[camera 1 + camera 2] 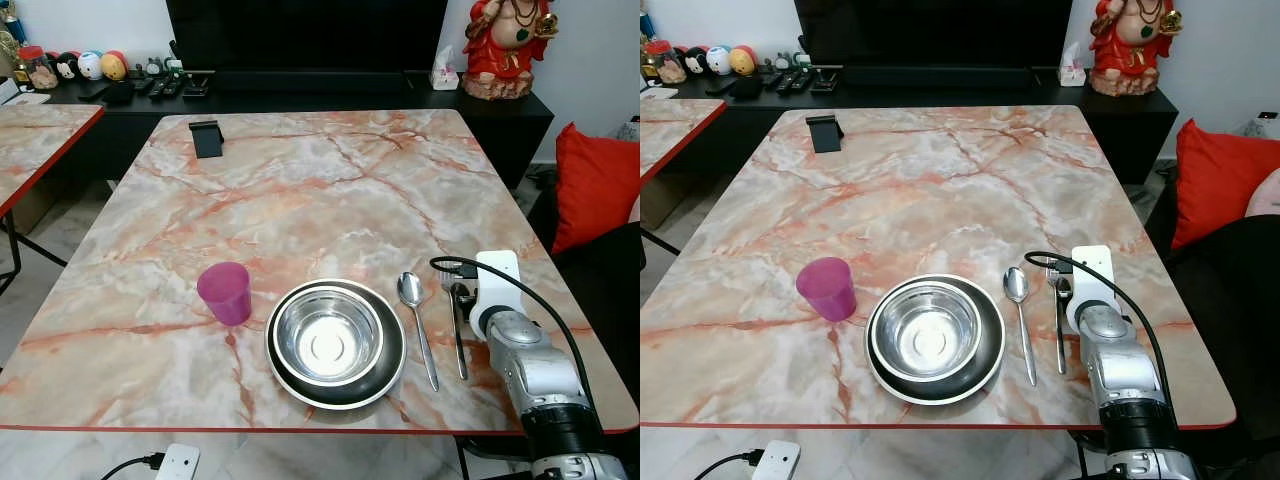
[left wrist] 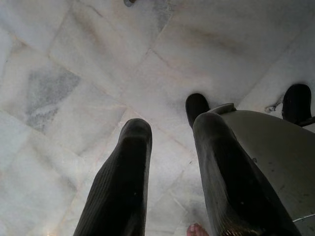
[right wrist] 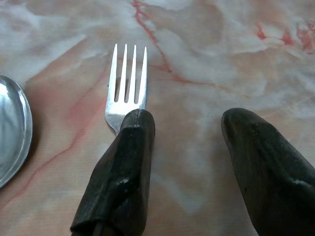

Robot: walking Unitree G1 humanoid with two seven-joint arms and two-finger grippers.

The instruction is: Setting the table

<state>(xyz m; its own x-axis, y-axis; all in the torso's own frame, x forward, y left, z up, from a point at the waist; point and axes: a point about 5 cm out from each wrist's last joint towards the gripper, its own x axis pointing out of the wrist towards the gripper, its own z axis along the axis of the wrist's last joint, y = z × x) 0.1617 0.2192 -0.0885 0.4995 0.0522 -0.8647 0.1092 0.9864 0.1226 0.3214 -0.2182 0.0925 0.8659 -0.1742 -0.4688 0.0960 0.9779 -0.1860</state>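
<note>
On the marble table (image 1: pixel 300 190), near its front edge, stand a pink cup (image 1: pixel 225 292) and a steel bowl (image 1: pixel 328 338) set in a dark plate (image 1: pixel 392 372). A spoon (image 1: pixel 415 320) lies right of the plate, and a fork (image 3: pixel 127 83) lies right of the spoon, tines pointing away. My right gripper (image 3: pixel 189 123) hangs low over the fork and is open; one finger (image 3: pixel 128 157) covers the fork's neck, the other is over bare table. My left gripper (image 2: pixel 172 125) hangs open over the tiled floor, holding nothing.
A black stand (image 1: pixel 206 138) sits at the table's far left. A second marble table (image 1: pixel 40 130) is on the left, a red cushion (image 1: pixel 595 185) on the right. A dark console with remotes and a red statue (image 1: pixel 505 45) runs behind. My left gripper's white housing hangs above the floor.
</note>
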